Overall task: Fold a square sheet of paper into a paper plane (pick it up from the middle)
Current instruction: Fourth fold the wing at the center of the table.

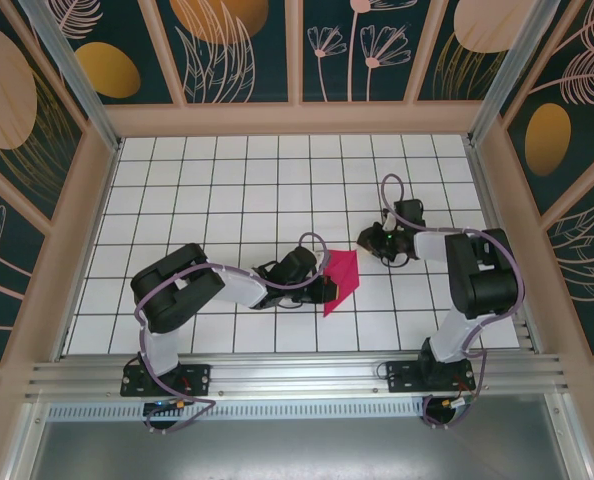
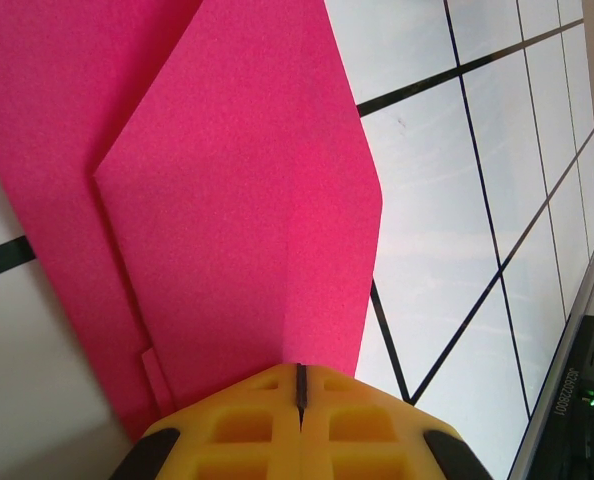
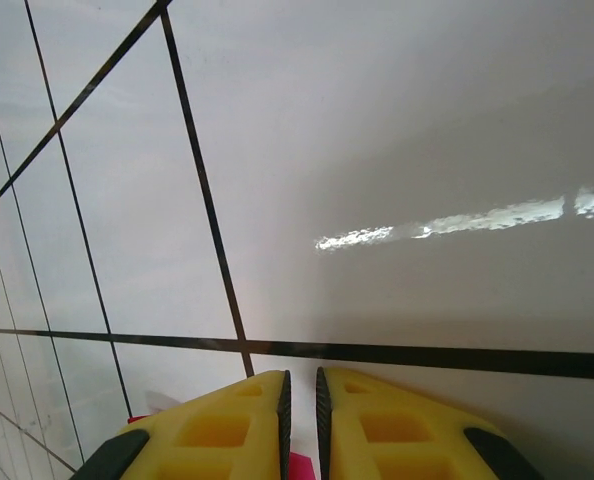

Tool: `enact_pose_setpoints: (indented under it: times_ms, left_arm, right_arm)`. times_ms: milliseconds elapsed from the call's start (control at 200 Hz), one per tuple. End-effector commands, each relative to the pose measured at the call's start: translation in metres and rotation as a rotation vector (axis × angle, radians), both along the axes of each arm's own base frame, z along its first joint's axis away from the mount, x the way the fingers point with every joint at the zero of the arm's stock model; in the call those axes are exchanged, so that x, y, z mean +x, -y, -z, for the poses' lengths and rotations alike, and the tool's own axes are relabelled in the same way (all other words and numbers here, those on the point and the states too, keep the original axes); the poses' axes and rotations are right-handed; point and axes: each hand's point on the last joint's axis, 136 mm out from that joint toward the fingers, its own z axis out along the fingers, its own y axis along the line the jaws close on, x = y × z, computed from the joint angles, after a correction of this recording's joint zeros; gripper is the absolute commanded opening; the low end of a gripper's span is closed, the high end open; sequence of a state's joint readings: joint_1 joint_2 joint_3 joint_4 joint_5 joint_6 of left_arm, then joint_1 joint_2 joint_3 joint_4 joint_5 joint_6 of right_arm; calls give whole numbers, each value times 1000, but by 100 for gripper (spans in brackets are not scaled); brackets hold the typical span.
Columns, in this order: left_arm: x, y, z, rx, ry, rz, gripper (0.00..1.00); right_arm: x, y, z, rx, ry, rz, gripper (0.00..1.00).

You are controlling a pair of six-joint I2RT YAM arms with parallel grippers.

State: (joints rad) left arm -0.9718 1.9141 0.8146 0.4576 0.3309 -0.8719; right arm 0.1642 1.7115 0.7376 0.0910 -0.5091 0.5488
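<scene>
paper (image 1: 339,282) is on the table (image 1: 227,190), just right of centre, between the two grippers. It's part-folded into a narrow shape with its point toward the near side, not a plane yet by my read. The left wrist view shows stacked flaps and one crisp crease running straight into the fingers.

left gripper (image 2: 300,385): shut, resting on top of the paper's left edge, pads meeting with the sheet beneath them.

right gripper (image 3: 299,400): at the paper's far-right corner, jaws a thin slit apart. There's a sliver of pink below the fingers; can't tell if it grips or just sits over it.

Handling, my read:
- Very light and thin. Floppy where it's single-layer, stiffer along the folds.
- Likely slides on the glossy tile, so pin one side while the other works.
- Takes permanent creases, and will crumple or tear if pinched hard or dragged.
- Best hold is a folded edge or the centre crease, where layers stack. Free corners will droop.
- Where it lies flat it's hard to get under, so lift an edge first.

Containers: none, just tile and paper.
</scene>
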Motion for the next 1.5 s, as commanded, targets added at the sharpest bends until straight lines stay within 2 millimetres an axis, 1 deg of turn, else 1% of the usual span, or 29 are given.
enact_pose_setpoints:
  times_ms: [0, 30, 40, 70, 130, 170, 245, 310, 425, 475, 636, 791, 941, 1041, 1161, 1261, 1491]
  left_arm:
    - [-44, -74, 90, 368, -185, -1, 0]
    - [-43, -73, 88, 364, -182, -3, 0]
    - [-43, -73, 88, 364, -182, -2, 0]
    - [-42, -71, 87, 359, -178, -1, 0]
    - [-40, -69, 84, 354, -172, -2, 0]
    - [-38, -66, 82, 348, -170, 0, 0]
    - [-36, -62, 80, 340, -164, 2, 0]
    - [-35, -60, 79, 336, -161, 3, 0]
    - [-34, -60, 79, 337, -159, 6, 0]
    - [-35, -60, 79, 339, -159, 7, 0]
    - [-35, -60, 80, 339, -160, 9, 0]
    - [-39, -60, 79, 332, -167, 25, 0]
    - [-50, -64, 75, 332, -178, 68, 0]
    - [-61, -65, 73, 323, -197, 100, 0]
    - [-72, -76, 77, 344, -217, 109, 0]
    - [-80, -79, 77, 327, -237, 121, 0]
    - [-81, -83, 71, 337, -210, 136, 0]
  right_arm:
    - [5, 9, -27, -37, 99, 10, 21]
    - [2, 8, -38, -29, 127, 1, 21]
    - [0, 8, -38, -27, 124, -3, 21]
    - [-4, 6, -47, -12, 139, -11, 22]
    - [-16, -5, -58, 36, 158, -46, 22]
    - [-24, -11, -61, 57, 159, -63, 22]
    - [-41, -27, -56, 88, 141, -100, 21]
    - [-53, -40, -48, 99, 115, -128, 20]
    - [-68, -61, -36, 120, 77, -172, 18]
    - [-71, -64, -28, 101, 60, -173, 18]
    - [-77, -59, 10, 60, -29, -143, 15]
    - [-81, -45, 33, -21, -86, -101, 14]
    - [-78, -42, 34, -45, -83, -83, 13]
    - [-76, -41, 34, -48, -83, -77, 13]
    - [-74, -41, 33, -55, -81, -75, 13]
    - [-74, -40, 34, -62, -83, -75, 13]
    - [-75, -41, 38, -60, -93, -85, 13]
